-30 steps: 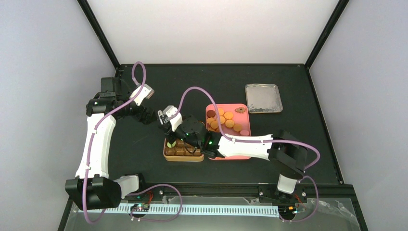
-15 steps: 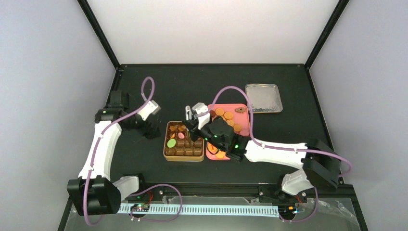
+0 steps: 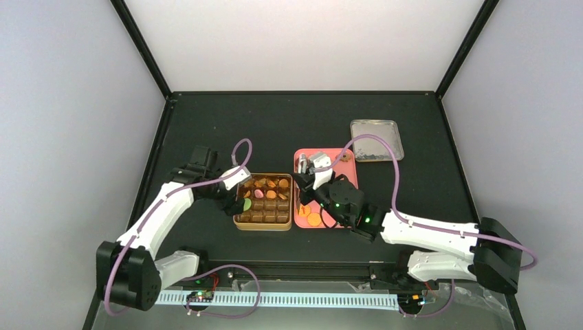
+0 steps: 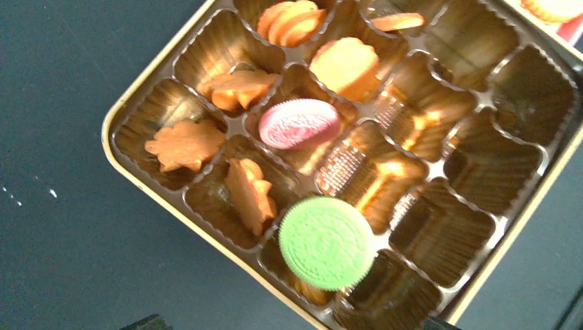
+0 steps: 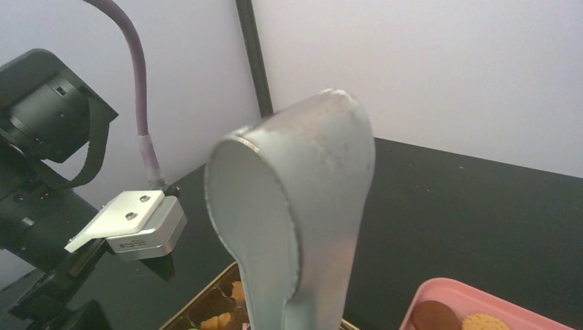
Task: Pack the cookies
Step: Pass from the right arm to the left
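Now | left gripper (image 3: 240,201) wide above tin (image 3: 261,227) | right gripper (image 3: 307,179) clamps tongs (image 5: 295,206), forearm (image 3: 426,230) outstretched

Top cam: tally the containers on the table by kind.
tin: 1
pink tray: 1
metal tray: 1
Total: 3

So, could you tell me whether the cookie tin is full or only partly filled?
Partly filled: the tin holds orange cookies, a pink cookie and a green cookie toward one side, while the other brown compartments sit empty.
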You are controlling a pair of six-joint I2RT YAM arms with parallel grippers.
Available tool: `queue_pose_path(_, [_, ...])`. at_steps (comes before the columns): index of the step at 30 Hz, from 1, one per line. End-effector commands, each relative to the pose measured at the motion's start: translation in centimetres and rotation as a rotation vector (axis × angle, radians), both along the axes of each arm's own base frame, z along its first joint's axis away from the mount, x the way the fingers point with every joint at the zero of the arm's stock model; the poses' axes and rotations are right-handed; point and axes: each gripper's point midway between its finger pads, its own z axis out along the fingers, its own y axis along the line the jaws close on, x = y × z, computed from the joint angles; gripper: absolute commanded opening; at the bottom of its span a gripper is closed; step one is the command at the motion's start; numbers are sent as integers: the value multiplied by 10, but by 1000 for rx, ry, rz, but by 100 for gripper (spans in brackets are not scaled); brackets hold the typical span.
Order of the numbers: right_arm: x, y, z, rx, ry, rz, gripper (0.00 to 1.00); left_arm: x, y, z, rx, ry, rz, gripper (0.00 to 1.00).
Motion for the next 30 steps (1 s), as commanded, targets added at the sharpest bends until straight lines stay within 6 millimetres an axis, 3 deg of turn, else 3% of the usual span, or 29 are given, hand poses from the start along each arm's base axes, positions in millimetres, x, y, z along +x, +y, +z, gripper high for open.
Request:
queue_pose_path(1, [3, -24, 17, 54, -19, -77, 12, 31, 0, 4, 46, -53, 70, 97])
queue_pose_path(8, [3, -31, 23, 53, -26, -98, 10, 24, -11, 32, -27, -11, 55, 98])
queue_pose_path(16, [16, -67, 22, 17, -29, -188, 9, 20, -8, 75, -91, -68, 49, 96])
queue_pose_path(20, [20, -79, 18, 13, -10, -191, 10, 20, -10, 84, -123, -65, 44, 93])
queue_pose_path(25, [5, -48, 45, 82, -22, 1, 17, 3, -35, 106, -269, -57, -77, 96])
queue_pose_path(30, [-16, -8, 93, 187, -68, 232, 27, -17, -55, 132, -410, -73, -191, 99])
